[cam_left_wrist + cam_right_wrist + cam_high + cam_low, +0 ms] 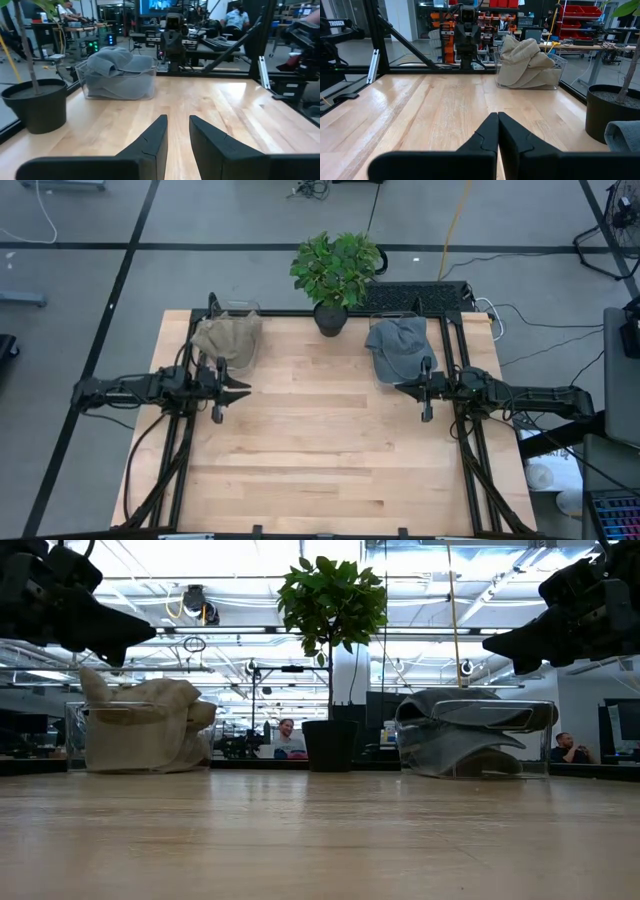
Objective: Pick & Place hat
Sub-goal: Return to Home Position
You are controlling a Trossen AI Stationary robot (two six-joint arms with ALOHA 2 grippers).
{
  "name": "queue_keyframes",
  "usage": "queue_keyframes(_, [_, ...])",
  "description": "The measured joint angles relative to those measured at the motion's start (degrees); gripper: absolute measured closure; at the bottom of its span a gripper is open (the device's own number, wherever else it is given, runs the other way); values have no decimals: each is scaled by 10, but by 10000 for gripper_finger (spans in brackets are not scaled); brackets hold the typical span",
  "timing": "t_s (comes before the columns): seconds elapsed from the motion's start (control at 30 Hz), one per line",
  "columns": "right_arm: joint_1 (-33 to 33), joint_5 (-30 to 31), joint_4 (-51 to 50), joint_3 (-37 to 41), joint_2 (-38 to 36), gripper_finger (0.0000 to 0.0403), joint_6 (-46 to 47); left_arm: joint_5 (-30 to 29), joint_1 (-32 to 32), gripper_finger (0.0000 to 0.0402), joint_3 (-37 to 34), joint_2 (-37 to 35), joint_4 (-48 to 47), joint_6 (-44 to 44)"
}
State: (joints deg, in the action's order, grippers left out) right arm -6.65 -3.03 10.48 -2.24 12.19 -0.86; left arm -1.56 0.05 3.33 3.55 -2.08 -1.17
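**A:** Anything in the bins?

**B:** Yes. Left transparent bin (240, 306), at the far left of the wooden table (320, 460): heaped with brown caps (225, 338), crumpled and rising above the rim. Hard to count from any view, possibly three or more.

**A:** And on the other side?

**B:** Right transparent bin (540, 745), at the far right: filled with grey-blue caps (398, 345), also piled over the rim.

**A:** Between the two?

**B:** A potted plant (335, 268), leafy green in a dark pot, at the middle of the far edge, apart from both bins.

**A:** And the arms?

**B:** Left gripper (248, 388) raised above the table, just on the near side of the brown-cap bin, pointing toward the centre; fingers (150, 145) apart, holding nothing. Right gripper (398, 388) likewise raised, just on the near side of the grey-blue-cap bin, pointing back toward the left one; fingers pressed together, empty.

**A:** Beyond the table?

**B:** A bright workshop in the low view. A seated person (287, 732) far off behind the plant pot, another (568, 746) at the right edge.
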Motion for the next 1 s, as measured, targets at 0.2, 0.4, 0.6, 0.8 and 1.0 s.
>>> queue_keyframes(0.2, [0, 0, 0, 0, 0, 403, 0, 0, 11, 314, -1, 0, 4, 2])
queue_keyframes(0.4, [0, 0, 0, 0, 0, 403, 0, 1, 11, 314, -26, 6, 40, -1])
queue_keyframes(0.6, [0, 0, 1, 0, 0, 403, 0, -15, 11, 314, -26, 7, 35, -3])
queue_keyframes(0.8, [0, 0, 0, 0, 0, 403, 0, -23, 11, 314, -26, 7, 40, 6])
queue_keyframes(1.0, [0, 0, 0, 0, 0, 403, 0, -26, 11, 314, -27, 7, 61, 9])
